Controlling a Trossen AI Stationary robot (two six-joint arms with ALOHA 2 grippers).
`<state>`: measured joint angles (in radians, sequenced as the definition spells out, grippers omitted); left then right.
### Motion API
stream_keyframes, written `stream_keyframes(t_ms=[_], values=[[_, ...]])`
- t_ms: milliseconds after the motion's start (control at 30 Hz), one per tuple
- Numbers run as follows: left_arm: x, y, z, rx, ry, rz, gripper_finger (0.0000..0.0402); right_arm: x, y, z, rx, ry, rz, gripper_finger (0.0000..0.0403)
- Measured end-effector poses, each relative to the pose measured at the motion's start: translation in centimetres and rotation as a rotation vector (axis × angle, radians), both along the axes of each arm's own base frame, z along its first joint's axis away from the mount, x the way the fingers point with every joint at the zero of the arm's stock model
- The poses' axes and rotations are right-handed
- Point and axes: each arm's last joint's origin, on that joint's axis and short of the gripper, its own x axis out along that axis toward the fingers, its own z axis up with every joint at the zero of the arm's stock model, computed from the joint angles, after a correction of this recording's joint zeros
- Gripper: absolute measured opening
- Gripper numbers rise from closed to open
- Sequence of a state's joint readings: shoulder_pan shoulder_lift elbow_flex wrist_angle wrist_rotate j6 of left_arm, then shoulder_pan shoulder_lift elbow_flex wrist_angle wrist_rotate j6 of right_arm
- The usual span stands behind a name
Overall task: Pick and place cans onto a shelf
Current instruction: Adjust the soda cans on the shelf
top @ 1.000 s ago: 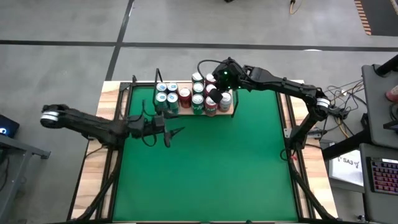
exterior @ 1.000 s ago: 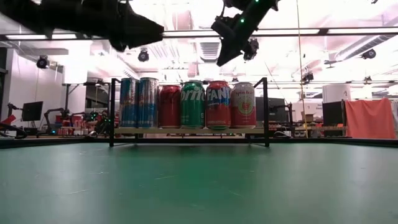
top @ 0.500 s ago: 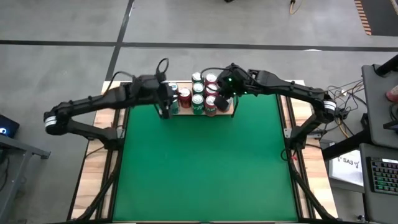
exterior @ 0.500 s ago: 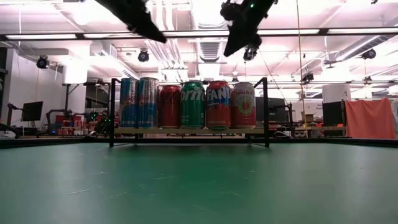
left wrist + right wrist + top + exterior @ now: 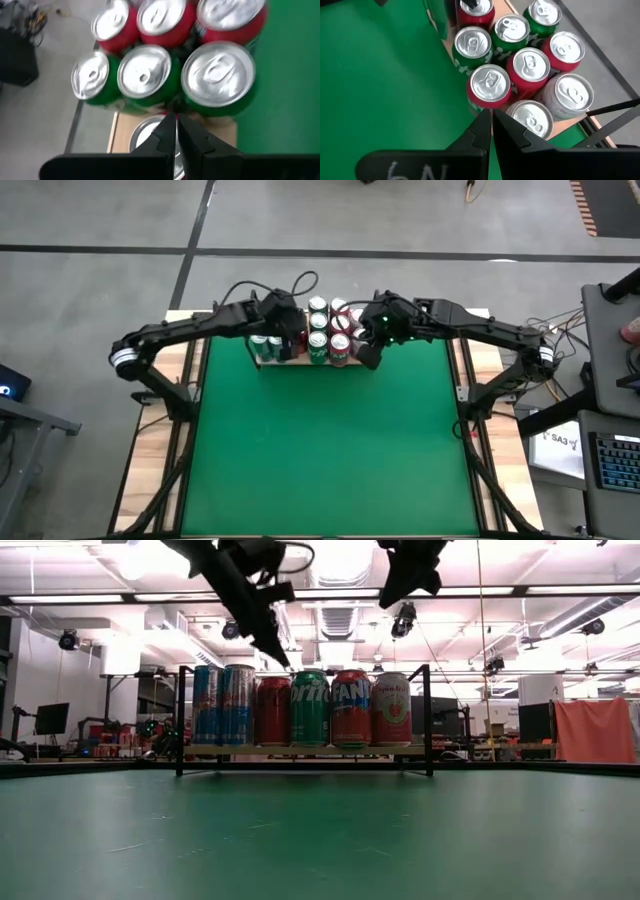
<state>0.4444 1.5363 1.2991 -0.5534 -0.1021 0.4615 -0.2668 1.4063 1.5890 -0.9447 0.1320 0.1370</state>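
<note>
From above, my left end effector point(image 5: 292, 340) and my right end effector point(image 5: 367, 352) hung over the cans point(image 5: 318, 340) on the shelf point(image 5: 362, 362) at the far edge of the bench point(image 5: 320, 440), my arms hiding several tops. At bench level, the front row of cans point(image 5: 310, 708) stood between black uprights; the rows behind were hidden. My left wrist showed pinched-together fingers point(image 5: 192, 142) holding nothing, covering one can top point(image 5: 147, 131). My right wrist showed the same, empty above cans point(image 5: 490, 82).
</note>
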Motion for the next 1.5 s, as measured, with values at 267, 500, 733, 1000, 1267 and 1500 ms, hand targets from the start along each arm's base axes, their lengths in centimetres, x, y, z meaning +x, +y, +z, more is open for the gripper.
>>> stream_keyframes(t_ms=[267, 500, 733, 1000, 1267, 1500], values=[[0.3, 0.3, -1.3, 0.002, 0.077, 0.026, 0.0000, 0.1, 0.4, -1.2, 0.015, 0.039, 0.008, 0.0009], [-0.2, -0.1, -1.0, -0.016, 0.087, 0.036, 0.0000, 0.1, 0.4, -2.0, 0.031, 0.059, -0.005, 0.0009], [-0.1, -0.2, -1.0, -0.015, 0.081, 0.036, 0.0000, 0.2, 0.4, -2.0, 0.030, 0.050, -0.007, 0.0009], [0.1, -0.1, -1.4, -0.013, 0.092, 0.030, 0.0000, 0.2, 0.4, -2.0, 0.030, 0.048, -0.007, 0.0009], [0.2, -0.3, -1.5, -0.022, 0.102, 0.028, 0.0000, 0.2, 0.4, -2.0, 0.029, 0.049, -0.006, 0.0009], [0.0, -0.4, -1.2, -0.022, 0.101, 0.027, 0.0000, 0.2, 0.4, -2.0, 0.028, 0.049, -0.005, 0.0009]])
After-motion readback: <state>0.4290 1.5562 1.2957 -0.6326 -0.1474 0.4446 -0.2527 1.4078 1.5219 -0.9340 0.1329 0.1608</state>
